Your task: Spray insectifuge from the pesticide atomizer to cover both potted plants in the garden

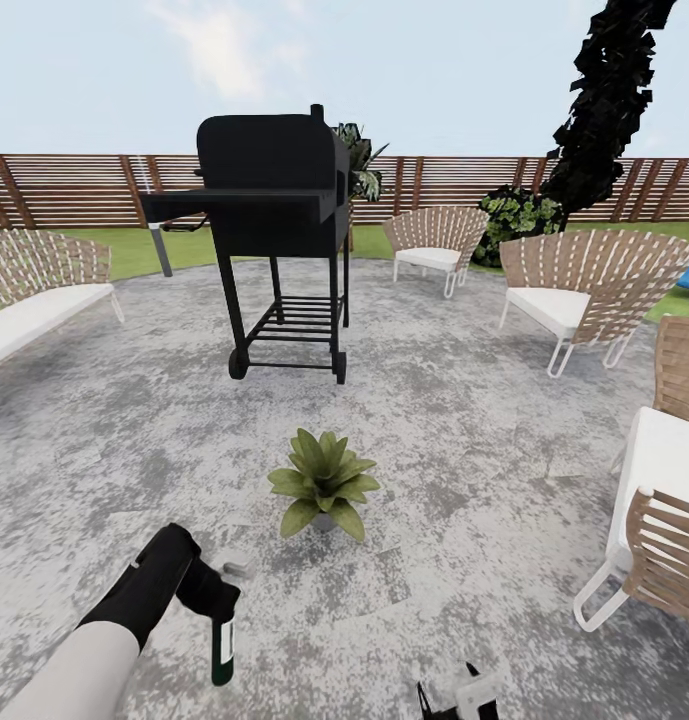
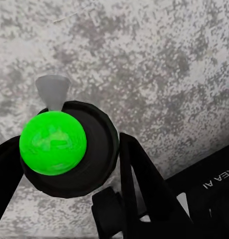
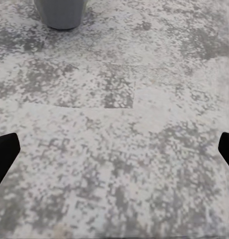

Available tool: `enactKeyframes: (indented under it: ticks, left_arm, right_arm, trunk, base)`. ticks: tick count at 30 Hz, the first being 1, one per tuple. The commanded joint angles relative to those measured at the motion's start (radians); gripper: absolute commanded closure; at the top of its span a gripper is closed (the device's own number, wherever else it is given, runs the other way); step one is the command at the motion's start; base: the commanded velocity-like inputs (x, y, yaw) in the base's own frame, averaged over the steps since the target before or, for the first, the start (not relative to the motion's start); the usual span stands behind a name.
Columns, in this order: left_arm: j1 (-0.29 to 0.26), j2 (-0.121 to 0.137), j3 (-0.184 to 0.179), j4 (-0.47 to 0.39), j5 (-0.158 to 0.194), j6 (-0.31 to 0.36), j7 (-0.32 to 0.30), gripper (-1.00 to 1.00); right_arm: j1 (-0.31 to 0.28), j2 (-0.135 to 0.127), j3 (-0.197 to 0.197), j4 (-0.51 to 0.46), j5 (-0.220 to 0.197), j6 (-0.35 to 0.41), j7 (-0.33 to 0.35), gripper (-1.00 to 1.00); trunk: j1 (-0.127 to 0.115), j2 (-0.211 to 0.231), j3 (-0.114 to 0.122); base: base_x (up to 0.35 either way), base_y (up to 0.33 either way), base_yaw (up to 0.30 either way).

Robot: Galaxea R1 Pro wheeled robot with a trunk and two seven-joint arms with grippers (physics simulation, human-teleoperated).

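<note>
Holding the spray bottle (image 1: 222, 648) upright, left claw (image 1: 209, 592) clamped on it. Potted plant (image 1: 324, 483) lies ahead-right, nearest this arm. Right claw (image 3: 114, 149) spread apart.

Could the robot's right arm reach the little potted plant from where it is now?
Probably yes. The right end effector is open and empty, and only bare patio lies between it and the potted plant; the nearby chair stands off to the side.

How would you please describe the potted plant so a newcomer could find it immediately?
On the round mottled-grey paved patio, look in front of the black wheeled barbecue grill. There stands the low potted plant, a rosette of broad pointed green leaves in a small grey pot, the sole greenery on the paving among slatted chairs.
</note>
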Motion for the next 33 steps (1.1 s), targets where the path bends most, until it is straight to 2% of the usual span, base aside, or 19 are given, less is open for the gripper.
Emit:
enactKeyframes:
  ticks: [1,7,10,15,19,20,24,25,33]
  left_arm:
    - [-0.001,0.0,0.003,-0.001,-0.009,0.022,-0.011,1.0]
    - [-0.001,-0.001,0.003,0.0,-0.009,0.057,-0.012,1.0]
    - [-0.001,0.0,-0.002,0.0,-0.009,0.06,-0.013,1.0]
    - [-0.001,0.001,-0.032,0.002,-0.006,0.061,-0.013,1.0]
    - [-0.001,0.004,-0.037,0.002,-0.007,0.061,-0.013,1.0]
    - [-0.006,0.002,-0.037,0.002,-0.036,0.062,-0.014,1.0]
    - [-0.007,0.001,-0.037,0.002,-0.038,0.064,-0.014,1.0]
    - [-0.015,-0.008,-0.111,0.001,-0.125,0.073,-0.075,1.0]
    - [-0.015,-0.009,-0.111,0.001,-0.125,0.073,-0.076,1.0]
  right_arm:
    - [-0.001,-0.001,0.002,0.001,-0.006,-0.001,-0.01,-1.0]
    - [-0.001,-0.001,0.003,0.003,-0.022,-0.001,-0.009,-1.0]
    - [-0.001,-0.001,0.004,0.003,-0.023,-0.001,-0.01,-1.0]
    - [-0.001,-0.001,0.004,0.003,-0.023,0.0,-0.009,-1.0]
    - [-0.001,0.0,0.004,0.003,-0.024,0.0,-0.009,-1.0]
    - [-0.001,0.0,0.004,0.007,-0.024,0.0,-0.009,-1.0]
    - [-0.001,0.0,0.004,0.008,-0.024,0.0,-0.009,-1.0]
    - [-0.001,0.002,0.005,0.009,-0.022,0.0,-0.008,-1.0]
    - [-0.001,0.002,0.005,0.009,-0.022,0.0,-0.008,-1.0]
  trunk:
    - [0.0,0.0,-0.001]
    - [0.0,0.0,-0.003]
    - [0.0,0.0,-0.004]
    - [0.0,0.0,-0.004]
    - [0.0,0.0,-0.004]
    - [0.0,0.0,-0.004]
    - [0.0,0.0,-0.004]
    - [0.0,0.0,-0.004]
    - [0.0,0.0,-0.013]
  base:
    - [0.0,0.0,-0.142]
    - [0.046,0.0,-0.249]
    - [0.261,0.0,-0.282]
    - [0.323,0.0,-0.286]
    - [0.289,0.0,-0.241]
    - [0.16,0.0,0.0]
    - [0.289,0.0,0.0]
    - [0.0,0.0,0.0]
    - [0.0,0.0,0.0]
